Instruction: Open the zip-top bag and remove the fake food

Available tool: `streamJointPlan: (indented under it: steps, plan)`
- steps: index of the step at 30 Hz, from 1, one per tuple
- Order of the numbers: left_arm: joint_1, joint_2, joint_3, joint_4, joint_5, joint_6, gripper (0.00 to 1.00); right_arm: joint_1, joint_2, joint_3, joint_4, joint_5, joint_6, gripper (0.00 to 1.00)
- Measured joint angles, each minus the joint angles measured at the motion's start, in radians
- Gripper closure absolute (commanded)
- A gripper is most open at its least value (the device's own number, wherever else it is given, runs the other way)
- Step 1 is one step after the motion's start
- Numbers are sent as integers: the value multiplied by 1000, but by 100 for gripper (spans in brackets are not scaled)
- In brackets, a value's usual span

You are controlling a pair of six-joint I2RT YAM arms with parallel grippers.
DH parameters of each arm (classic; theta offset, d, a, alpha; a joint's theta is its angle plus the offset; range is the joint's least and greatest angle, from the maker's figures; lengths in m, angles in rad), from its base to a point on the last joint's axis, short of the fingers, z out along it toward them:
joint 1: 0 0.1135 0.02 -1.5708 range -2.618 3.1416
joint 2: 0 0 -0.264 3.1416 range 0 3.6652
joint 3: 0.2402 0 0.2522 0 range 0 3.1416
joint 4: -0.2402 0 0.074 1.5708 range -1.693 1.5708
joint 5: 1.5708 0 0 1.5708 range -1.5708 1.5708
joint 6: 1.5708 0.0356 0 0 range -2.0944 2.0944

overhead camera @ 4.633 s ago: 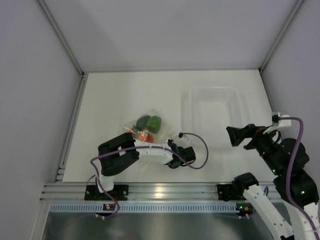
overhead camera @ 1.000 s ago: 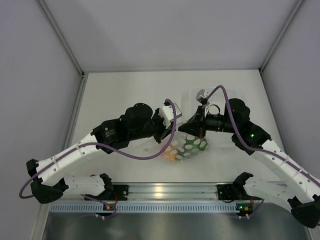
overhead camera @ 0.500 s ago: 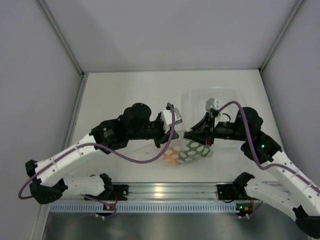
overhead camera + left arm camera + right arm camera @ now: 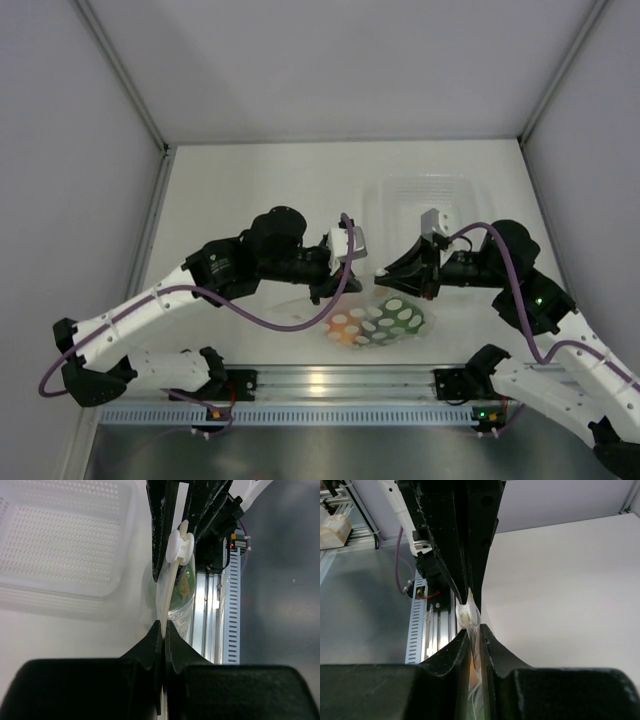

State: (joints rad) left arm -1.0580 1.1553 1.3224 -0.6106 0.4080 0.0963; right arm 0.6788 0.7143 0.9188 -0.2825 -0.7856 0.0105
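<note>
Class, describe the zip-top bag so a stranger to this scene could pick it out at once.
On the white table, look near the front edge, in front of the rigid clear tray. There the left pincer and right pincer pinch the zip-top bag: soft wrinkled plastic dotted with white ovals, green and orange showing inside.

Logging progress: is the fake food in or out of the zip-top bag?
In. Green and orange fake food shows through the zip-top bag, pinched by left pincer and right pincer; none lies outside.
</note>
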Motion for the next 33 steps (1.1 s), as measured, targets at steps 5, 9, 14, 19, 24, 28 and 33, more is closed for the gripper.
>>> streamJointPlan:
  steps: [5,9,14,19,24,28,33]
  plan:
    - [0,28,2,-13,-1,0,100,0,2,9,-25,-11,-16,90]
    - [0,32,6,-22,-2,0,100,0,7,14,-43,-23,-28,100]
    - [0,32,6,-29,-6,0,100,0,9,14,-52,-25,-37,100]
    - [0,32,7,-29,-37,0,100,0,13,15,-55,-21,-37,100]
    - [0,27,11,-40,-76,10,100,0,52,34,-53,-1,-14,100]
    - [0,4,13,-58,-122,20,96,3,98,60,-37,20,27,100]
    - [0,-59,-2,-61,-172,34,71,24,146,83,6,64,107,100]
